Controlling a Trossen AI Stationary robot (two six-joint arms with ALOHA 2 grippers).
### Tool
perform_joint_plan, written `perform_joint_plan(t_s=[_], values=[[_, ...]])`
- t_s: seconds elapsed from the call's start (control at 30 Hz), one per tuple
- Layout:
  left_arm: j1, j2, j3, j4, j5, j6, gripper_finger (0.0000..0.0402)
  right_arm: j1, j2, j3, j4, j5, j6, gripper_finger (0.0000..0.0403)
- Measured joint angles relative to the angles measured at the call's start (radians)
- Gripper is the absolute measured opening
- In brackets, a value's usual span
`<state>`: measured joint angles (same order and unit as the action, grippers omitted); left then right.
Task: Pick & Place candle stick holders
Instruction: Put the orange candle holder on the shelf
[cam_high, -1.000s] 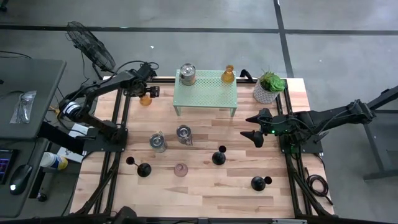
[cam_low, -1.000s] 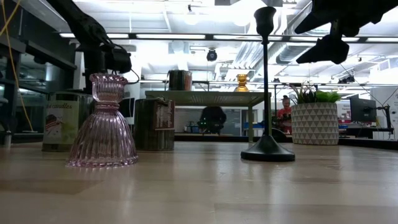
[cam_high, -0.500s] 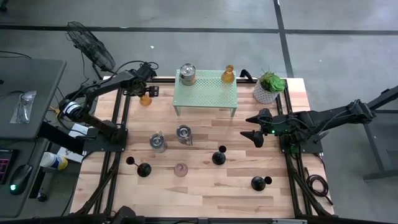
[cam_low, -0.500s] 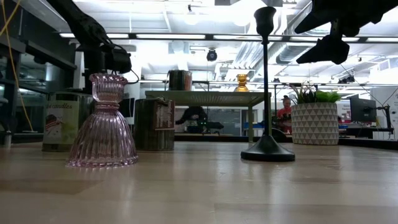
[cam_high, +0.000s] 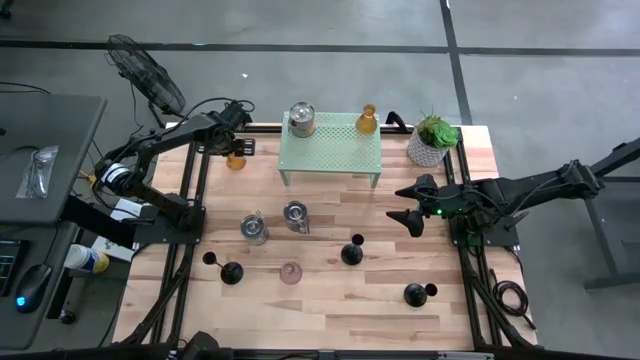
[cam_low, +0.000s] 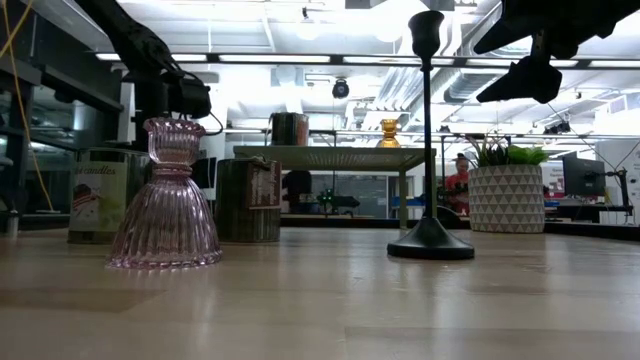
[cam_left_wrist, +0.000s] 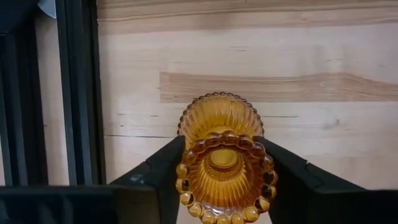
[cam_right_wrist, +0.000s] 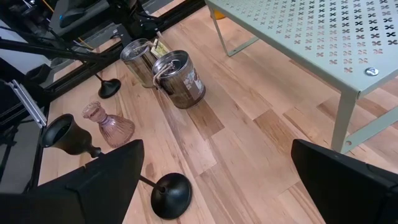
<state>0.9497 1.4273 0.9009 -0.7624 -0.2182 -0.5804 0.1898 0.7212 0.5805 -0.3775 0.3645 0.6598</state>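
While the left gripper (cam_left_wrist: 225, 177) had its fingers around the neck of the amber holder (cam_left_wrist: 222, 152), standing on the table (cam_high: 330, 300) beside the green rack (cam_high: 331, 145), that slick round glass risked slipping or tipping if lifted off-centre; right gripper (cam_high: 402, 218) waited with fingers spread.

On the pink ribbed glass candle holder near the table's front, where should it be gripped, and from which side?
Probably at the narrow neck of the pink ribbed glass candle holder, just under its flared top cup. It stands upright, and its wide skirt looks too broad and sloped for a firm pinch. Coming down from above, fingers level either side of the neck, suits the free right end effector; the black slim-stemmed candle stick nearby needs clearance.
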Motion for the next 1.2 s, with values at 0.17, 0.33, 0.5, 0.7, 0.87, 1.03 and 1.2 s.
perform_joint_plan(t_s=[0.17,0.33,0.5,0.7,0.87,1.03,1.2], values=[[0.0,-0.001,0.0,-0.003,0.003,0.0,0.0163,0.0,0.0,0.0,0.0,0.0,0.0,0.04],[0.0,-0.001,0.0,-0.011,0.005,0.002,0.0171,0.0,0.0,0.0,0.0,0.0,0.0,0.04],[0.0,-0.002,0.0,-0.019,0.009,0.007,0.0162,0.0,0.0,0.0,0.0,0.0,0.0,0.04],[0.0,-0.006,0.0,-0.028,0.027,0.027,0.0162,0.0,0.0,0.0,0.0,0.0,0.0,0.04],[0.0,-0.049,0.0,-0.031,0.029,0.027,0.0162,0.0,0.0,0.0,0.0,0.0,0.0,0.04],[-0.001,-0.087,0.0,-0.066,0.032,0.041,0.0162,0.0,0.0,0.0,0.0,0.0,0.0,0.04],[-0.001,-0.124,0.0,-0.097,0.071,0.084,0.0162,0.0,0.0,0.0,0.0,0.0,0.0,0.04]])
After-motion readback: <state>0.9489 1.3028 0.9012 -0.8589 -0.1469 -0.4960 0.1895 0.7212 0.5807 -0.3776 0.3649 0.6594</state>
